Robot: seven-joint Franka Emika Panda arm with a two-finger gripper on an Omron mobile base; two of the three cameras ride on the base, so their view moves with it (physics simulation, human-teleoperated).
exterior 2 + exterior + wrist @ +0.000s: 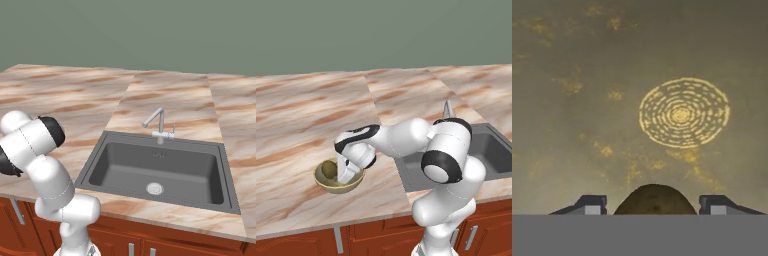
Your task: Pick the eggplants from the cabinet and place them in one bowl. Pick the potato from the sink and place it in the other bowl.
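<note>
Gripper (pixel 653 206) reaches down into the olive-tan bowl (pixel 324 184), its two fingers (pixel 587 205) closed on the potato (pixel 654 200) between them, the bowl's speckled floor just beyond

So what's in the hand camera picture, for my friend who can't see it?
The gripper holds the olive-brown potato between its two dark fingertips, low inside the olive-tan bowl. The bowl's inside is mottled with yellow flecks and a ring pattern of yellow dashes marks its bottom.
</note>
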